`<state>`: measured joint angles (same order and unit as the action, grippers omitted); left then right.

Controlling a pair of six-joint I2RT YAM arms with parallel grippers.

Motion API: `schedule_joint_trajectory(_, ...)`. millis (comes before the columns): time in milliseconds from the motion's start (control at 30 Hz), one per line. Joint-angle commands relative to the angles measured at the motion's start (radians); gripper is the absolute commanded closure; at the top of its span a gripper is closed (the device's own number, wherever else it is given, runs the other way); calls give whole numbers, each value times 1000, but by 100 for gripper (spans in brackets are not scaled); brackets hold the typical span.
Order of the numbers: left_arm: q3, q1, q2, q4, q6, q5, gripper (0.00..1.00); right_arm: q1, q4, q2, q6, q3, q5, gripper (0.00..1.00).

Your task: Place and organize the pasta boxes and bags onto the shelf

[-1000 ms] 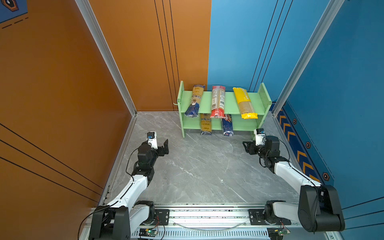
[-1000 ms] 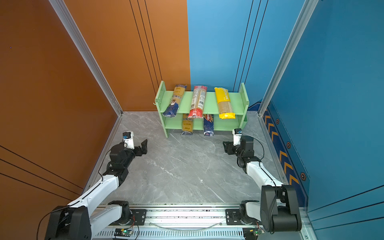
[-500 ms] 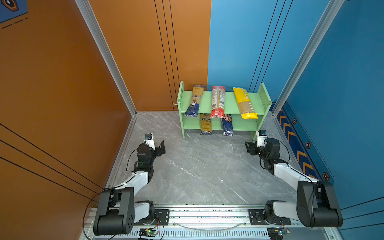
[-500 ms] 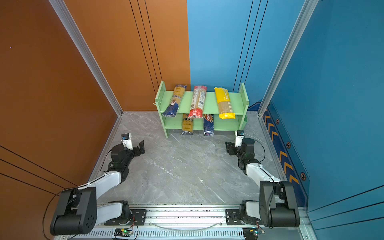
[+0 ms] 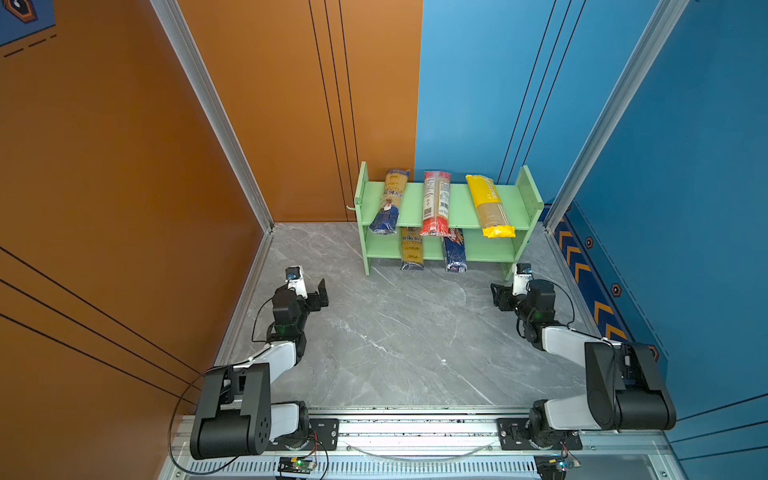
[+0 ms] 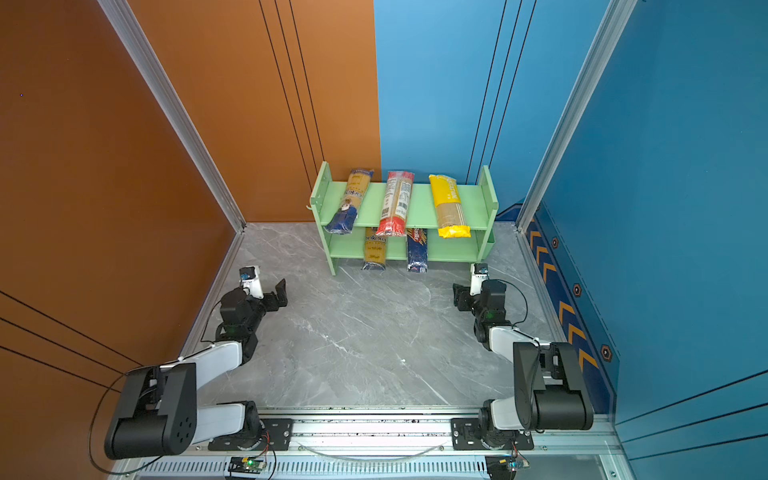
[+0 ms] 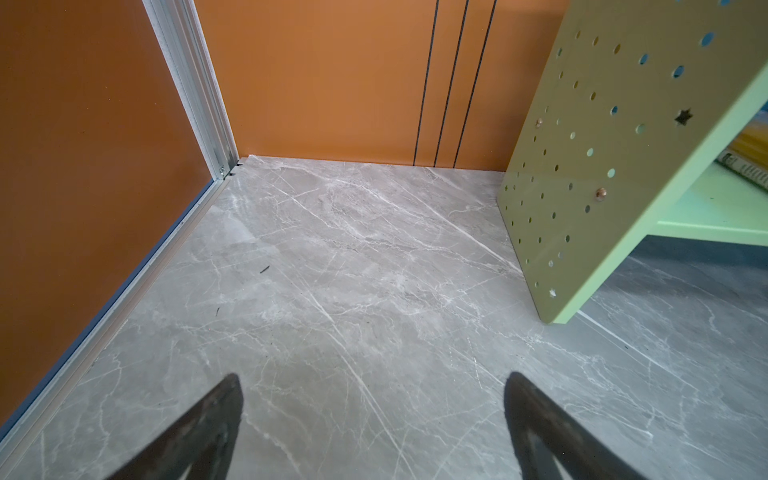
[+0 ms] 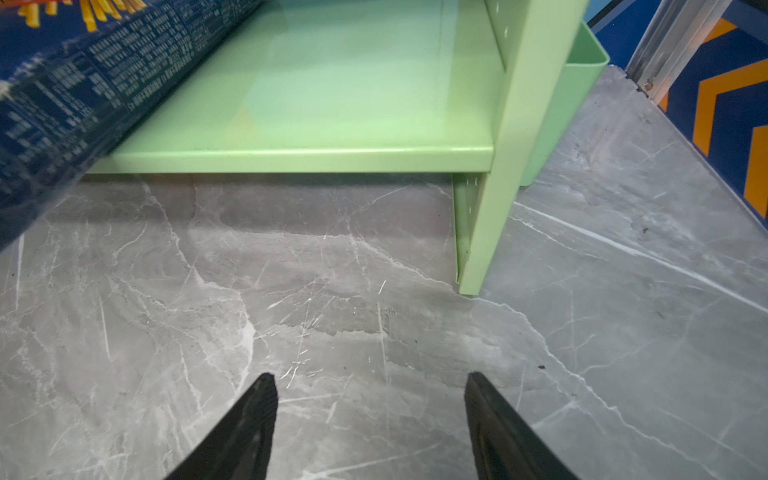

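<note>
Gaping at its widest, the left pincer (image 7: 372,384) holds nothing and hangs over the grey marble-veined surface (image 5: 395,332) off the left front corner of the small light-green two-tier shelf (image 5: 459,203). The right pincer (image 8: 370,380), jaws partly apart and equally empty, sits low before the shelf's right front leg. On the shelf's upper tier lie a blue-and-yellow spaghetti bag (image 5: 390,199) at the left, slanted, a red-ended clear bag (image 5: 435,203) in the middle and a yellow bag (image 5: 488,205) toward the right. On the lower tier a second blue-and-yellow bag (image 5: 411,249) and a dark blue pack (image 5: 454,249) lie side by side under the middle. No pack shows on the surface, so placing looks finished and only tidying seems left: each long, narrow pack overhangs the shelf's front edge. The next move would call for a gentle end-on nudge, since glossy crinkled film should slide readily on the smooth painted tiers, and the brittle strands inside could snap.
</note>
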<state>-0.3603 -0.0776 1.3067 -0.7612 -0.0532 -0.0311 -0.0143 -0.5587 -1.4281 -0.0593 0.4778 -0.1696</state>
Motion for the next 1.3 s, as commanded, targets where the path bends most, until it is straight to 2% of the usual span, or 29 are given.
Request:
schedule_joint_trajectory(0, 11, -6, 28, -24, -17, -3, 2, -6, -50, 0, 2, -6, 45, 31)
schedule_joint_trajectory(367, -2, -6, 164, -114, -20, 0, 2, -3, -154, -43, -2, -30, 124, 31)
schedule_joint_trajectory(567, 0, 1, 167, -116, -12, -7, 2, 2, -200, -80, -1, -40, 152, 31)
schedule_joint_trajectory(833, 6, 33, 253, -210, 31, -11, 2, 13, -309, -103, -3, -91, 192, 31)
schedule_joint_trajectory(1267, -3, 89, 258, -193, 83, 58, 2, 24, -350, -118, 1, -106, 223, 28)
